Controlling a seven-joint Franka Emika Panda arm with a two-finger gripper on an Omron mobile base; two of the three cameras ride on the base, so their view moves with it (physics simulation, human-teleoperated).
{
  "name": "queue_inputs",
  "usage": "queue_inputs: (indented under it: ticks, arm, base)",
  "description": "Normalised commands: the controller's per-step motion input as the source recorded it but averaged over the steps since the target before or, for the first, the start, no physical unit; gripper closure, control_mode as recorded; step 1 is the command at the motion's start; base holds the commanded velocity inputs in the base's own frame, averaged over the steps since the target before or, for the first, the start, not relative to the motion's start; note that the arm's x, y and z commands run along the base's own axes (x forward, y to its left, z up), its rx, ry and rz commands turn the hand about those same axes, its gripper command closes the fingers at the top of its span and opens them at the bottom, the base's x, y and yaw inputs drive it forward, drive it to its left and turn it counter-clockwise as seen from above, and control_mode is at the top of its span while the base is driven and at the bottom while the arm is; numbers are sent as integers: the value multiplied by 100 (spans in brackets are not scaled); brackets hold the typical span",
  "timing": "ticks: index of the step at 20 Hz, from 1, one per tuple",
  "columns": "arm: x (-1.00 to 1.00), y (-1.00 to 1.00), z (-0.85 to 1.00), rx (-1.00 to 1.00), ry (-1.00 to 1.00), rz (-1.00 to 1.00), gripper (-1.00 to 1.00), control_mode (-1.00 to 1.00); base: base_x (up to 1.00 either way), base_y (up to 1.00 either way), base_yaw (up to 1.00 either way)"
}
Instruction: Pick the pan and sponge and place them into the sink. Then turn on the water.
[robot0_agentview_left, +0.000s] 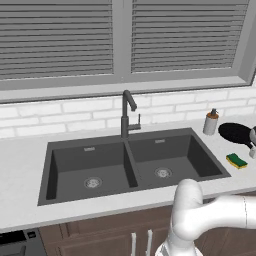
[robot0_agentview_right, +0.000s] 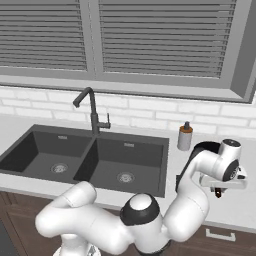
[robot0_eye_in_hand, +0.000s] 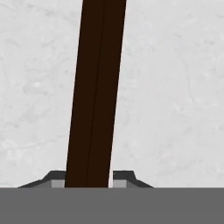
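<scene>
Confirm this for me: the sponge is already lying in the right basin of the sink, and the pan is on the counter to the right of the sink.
Not quite. In the left base view the sponge lies on the counter right of the sink, in front of the pan, not in a basin. The pan is indeed on the counter there.

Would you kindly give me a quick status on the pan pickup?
Tool closing around pan handle, fingers either side. Pan on counter right of sink. Sponge untouched. Nothing in the way.
</scene>
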Motion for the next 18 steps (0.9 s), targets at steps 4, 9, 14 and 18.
queue_inputs:
  ticks: [4, 9, 14, 18]
  arm:
    - [0, -17, -1, 0, 0, -6, 100, -100]
    - [-8, -11, 6, 0, -5, -11, 100, -100]
    - [-58, -1, 67, 0, -26, -7, 100, -100]
    - [-69, 13, 76, 0, -32, -1, 100, -100]
  base:
    - [0, 0, 0]
    - [0, 0, 0]
    - [0, 0, 0]
    - [0, 0, 0]
